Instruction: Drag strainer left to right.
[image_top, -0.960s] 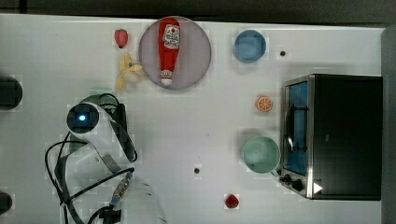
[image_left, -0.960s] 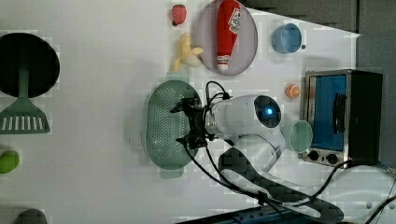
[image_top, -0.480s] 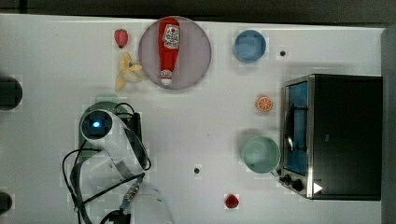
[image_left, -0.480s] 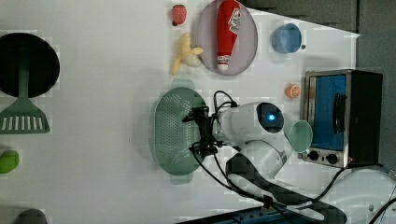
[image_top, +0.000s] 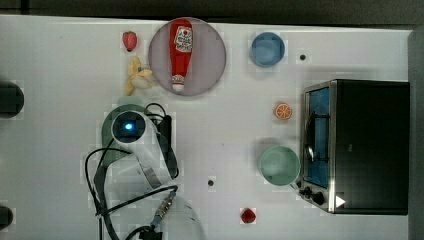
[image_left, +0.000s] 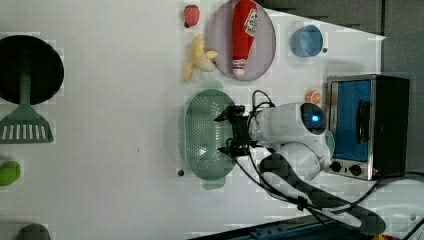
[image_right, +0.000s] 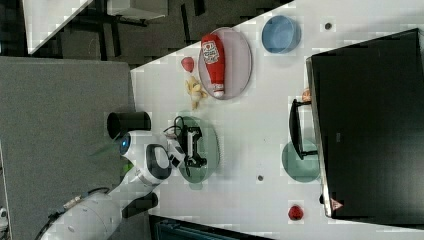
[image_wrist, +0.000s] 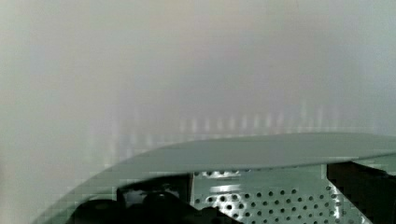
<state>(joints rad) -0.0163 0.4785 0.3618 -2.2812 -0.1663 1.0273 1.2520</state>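
In the left view the gripper, its fingers spread wide, sits in the strainer, at 5 o'clock from the banana. The top view's arm covers most of it. The wrist view shows its little holes.

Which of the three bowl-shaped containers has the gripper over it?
The strainer, the pale green oval one dotted with holes. The gripper hangs open over its inside. The plain green bowl by the toaster oven and the blue bowl sit apart from it.
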